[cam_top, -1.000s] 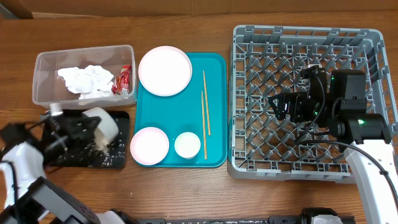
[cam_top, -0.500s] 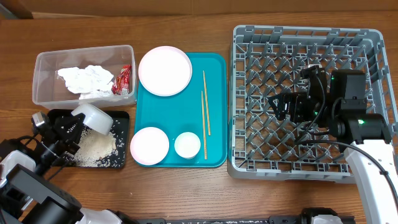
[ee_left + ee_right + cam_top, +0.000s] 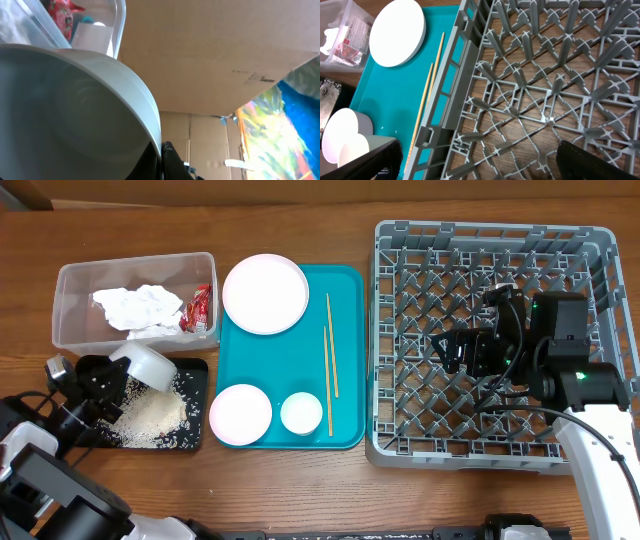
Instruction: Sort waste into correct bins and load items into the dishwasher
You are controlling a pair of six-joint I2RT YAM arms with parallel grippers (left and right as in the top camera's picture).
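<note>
I read the left claw (image 3: 110,371) as clamped on the rim of a white bowl (image 3: 150,366), which is tilted over the black tray (image 3: 197,438). Loose rice (image 3: 150,416) lies in that tray. The napkin (image 3: 135,308) and red wrapper (image 3: 198,308) sit in the clear tub (image 3: 60,320). The right claw (image 3: 479,167) hangs over the grey rack (image 3: 560,75), fingers wide apart and empty. Large plate (image 3: 265,293), small bowl (image 3: 240,413), cup (image 3: 301,412) and chopsticks (image 3: 329,345) lie on the teal tray (image 3: 348,285).

Left claw (image 3: 118,372) clamped on white bowl (image 3: 152,366) rim, wrist tipped — right claw (image 3: 452,350) spread wide.
</note>
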